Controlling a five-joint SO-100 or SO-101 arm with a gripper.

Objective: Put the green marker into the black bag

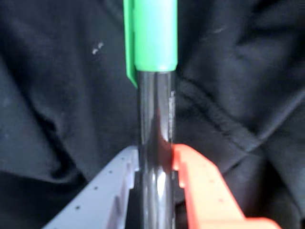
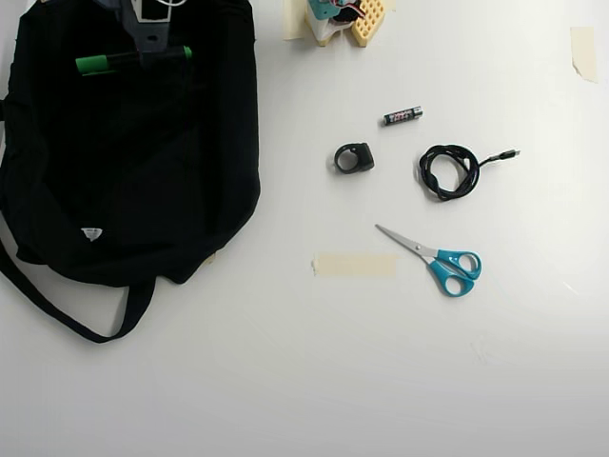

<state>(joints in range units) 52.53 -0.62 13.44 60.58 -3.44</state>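
White table (image 2: pixel 381 362), black bag (image 2: pixel 133 190) beneath green marker (image 1: pixel 155 95), barrel between gripper (image 1: pixel 156 164) fingers.

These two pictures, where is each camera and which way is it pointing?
Wrist view: rides on the arm just behind the claw, looking along its grey and orange fingers at the green marker between them, with the black bag behind it.
Overhead view: fixed above the table, looking straight down on the black bag, battery, cable and scissors; the arm's base and the claw show at the top edge.
Shared: the green marker over the bag.
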